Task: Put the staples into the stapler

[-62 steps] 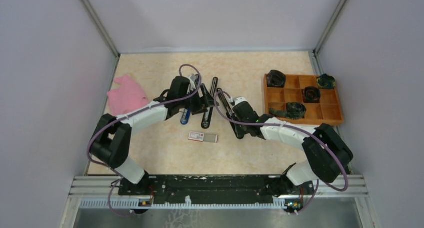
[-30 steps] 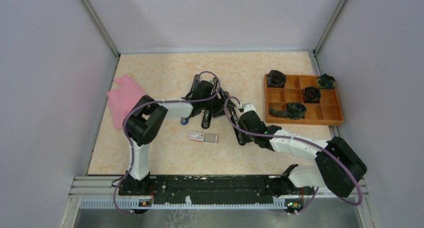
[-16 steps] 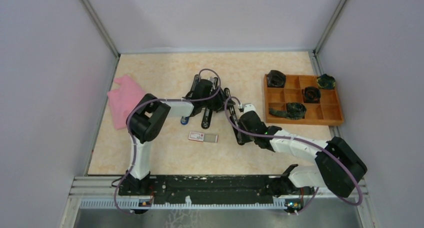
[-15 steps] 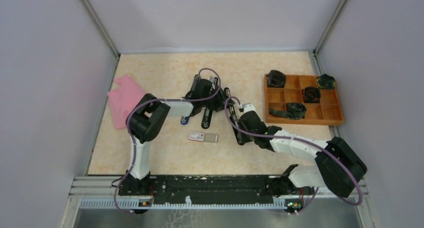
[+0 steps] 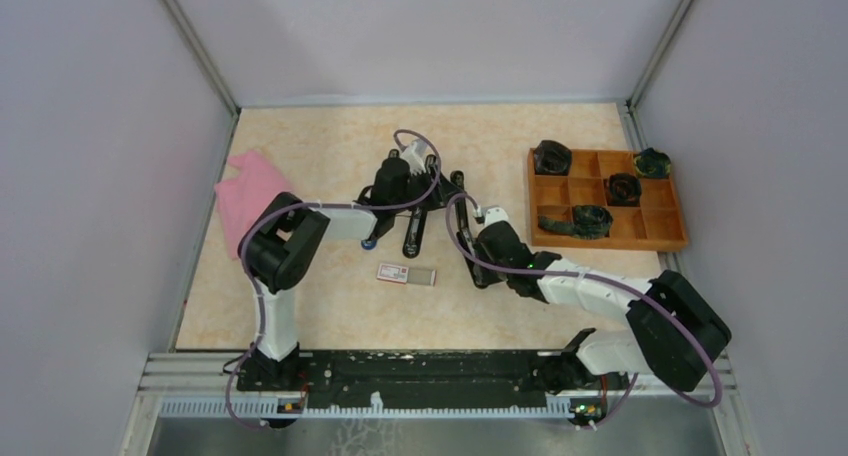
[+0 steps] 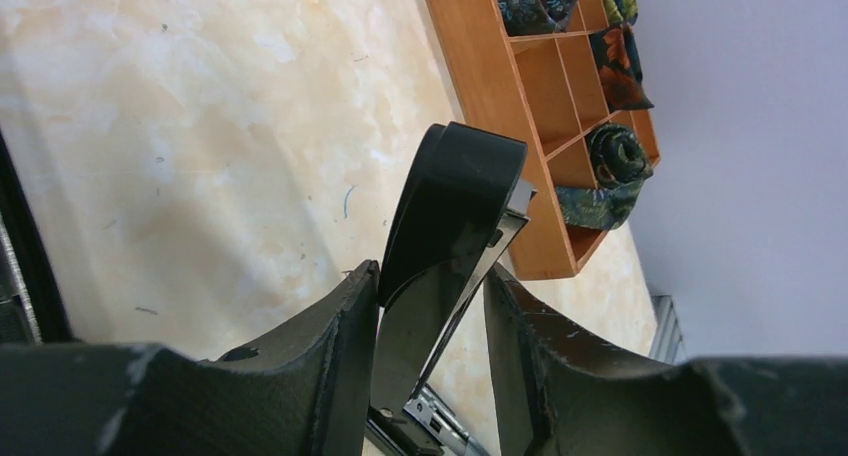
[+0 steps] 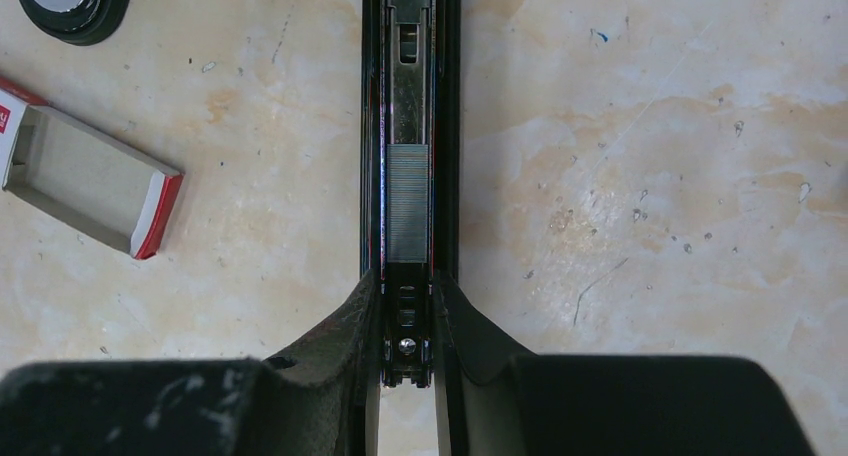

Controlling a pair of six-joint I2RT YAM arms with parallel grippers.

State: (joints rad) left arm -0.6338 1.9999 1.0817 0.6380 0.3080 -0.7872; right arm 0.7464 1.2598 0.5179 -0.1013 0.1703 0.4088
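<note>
Between the right gripper's (image 7: 408, 284) narrowly pressed fingers sits the near end of the stapler's magazine rail (image 7: 408, 76), pinched flat on the table (image 7: 650, 176), likely to steady it. The grey staple strip (image 7: 408, 201) lies inside that channel just ahead of the fingertips. The opened staple box (image 7: 85, 181) rests apart to the left. The left gripper (image 6: 430, 276), about half spread, pinches the stapler's black cover (image 6: 455, 191), raised and tilted, probably to swing it shut. A wooden tray (image 6: 500, 86) stands beyond.
</note>
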